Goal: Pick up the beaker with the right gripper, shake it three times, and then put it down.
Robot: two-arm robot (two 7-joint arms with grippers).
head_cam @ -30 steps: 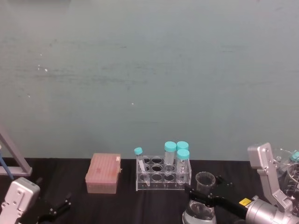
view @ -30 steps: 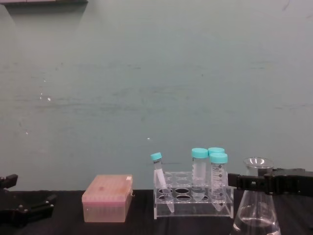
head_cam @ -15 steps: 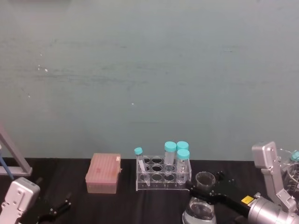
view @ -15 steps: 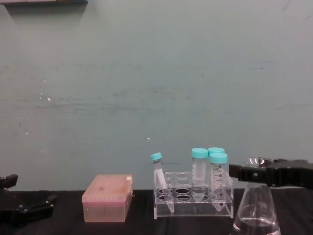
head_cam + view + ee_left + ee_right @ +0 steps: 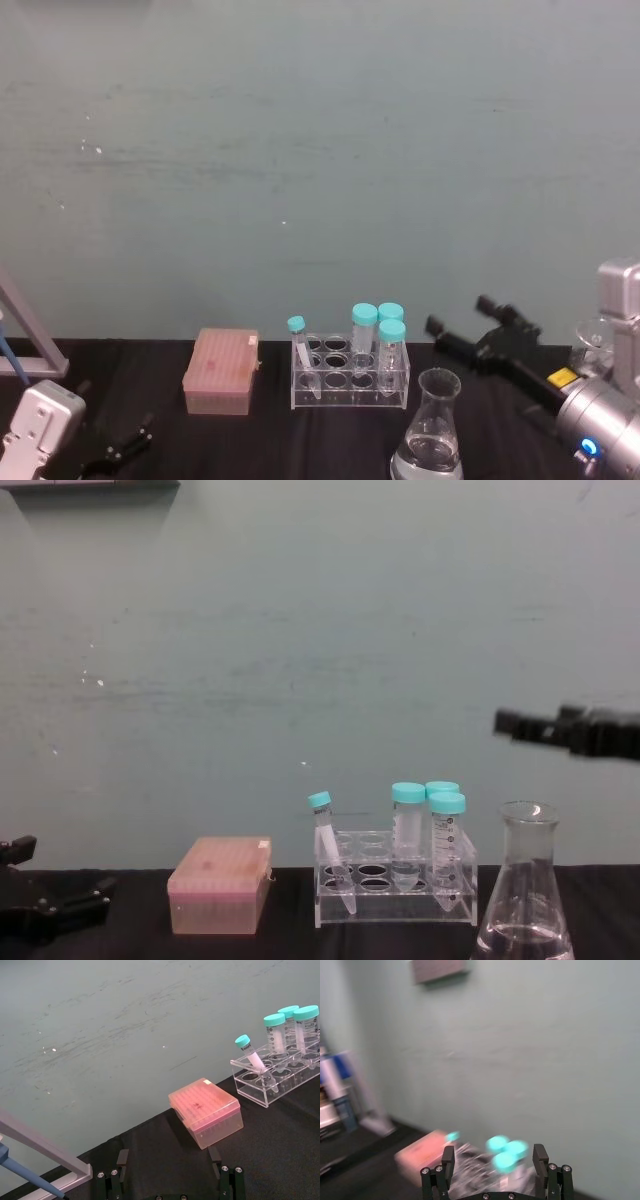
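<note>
your right end effector [image 5: 468,333] hangs spread and empty above the beaker [image 5: 434,425], which stands free on the bench [image 5: 330,440] right of the tube rack [image 5: 350,375]; left end effector [image 5: 118,448] rests spread low.

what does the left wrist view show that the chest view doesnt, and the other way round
Left wrist alone: a grey angled stand with a blue tool beside it, plus the left gripper open, seen from behind.
Chest alone: the beaker standing free on the table, and the right gripper raised above it.
Both: the pink box and the tube rack with teal-capped tubes.
</note>
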